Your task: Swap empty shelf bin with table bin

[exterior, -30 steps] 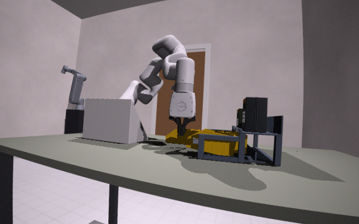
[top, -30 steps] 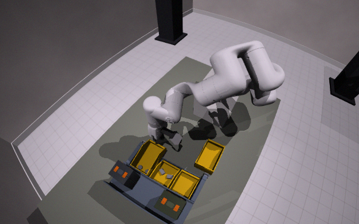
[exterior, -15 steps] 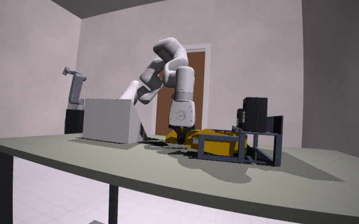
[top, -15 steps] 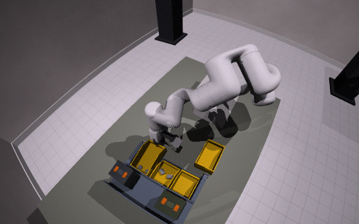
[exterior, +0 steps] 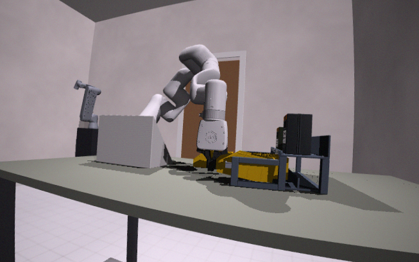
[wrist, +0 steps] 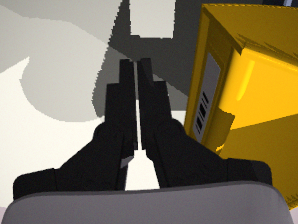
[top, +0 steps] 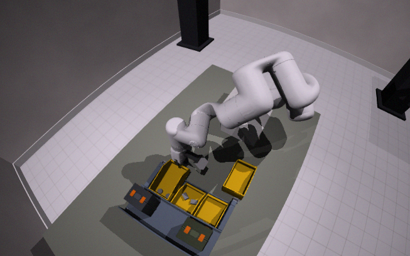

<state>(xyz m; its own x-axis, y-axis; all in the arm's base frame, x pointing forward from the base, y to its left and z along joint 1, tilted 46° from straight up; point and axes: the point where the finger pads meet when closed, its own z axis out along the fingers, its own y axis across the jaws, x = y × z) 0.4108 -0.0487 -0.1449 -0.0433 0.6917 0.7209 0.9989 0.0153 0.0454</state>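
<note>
The grey shelf point(top: 181, 206) holds three yellow bins. The left bin point(top: 167, 179) has small grey parts in it. Its open front sticks out past the shelf's front and it looks tilted. The middle bin point(top: 188, 197) also holds parts. The right bin point(top: 211, 209) shows no parts. An empty yellow bin point(top: 239, 177) stands flat on the table, to the right of the shelf's front. My gripper point(top: 181, 164) is shut on nothing, low over the table and close by the left bin's front end point(wrist: 246, 90). Its fingertips lie beside that bin; I cannot tell if they touch it. In the exterior view the gripper point(exterior: 211, 162) is in front of the bins point(exterior: 253, 165).
A black case point(top: 141, 198) and a green case point(top: 194, 236), both with orange latches, sit on the shelf's top board. A white block point(exterior: 128, 141) stands on the table behind the gripper. Dark pillars point(top: 195, 24) stand on the floor.
</note>
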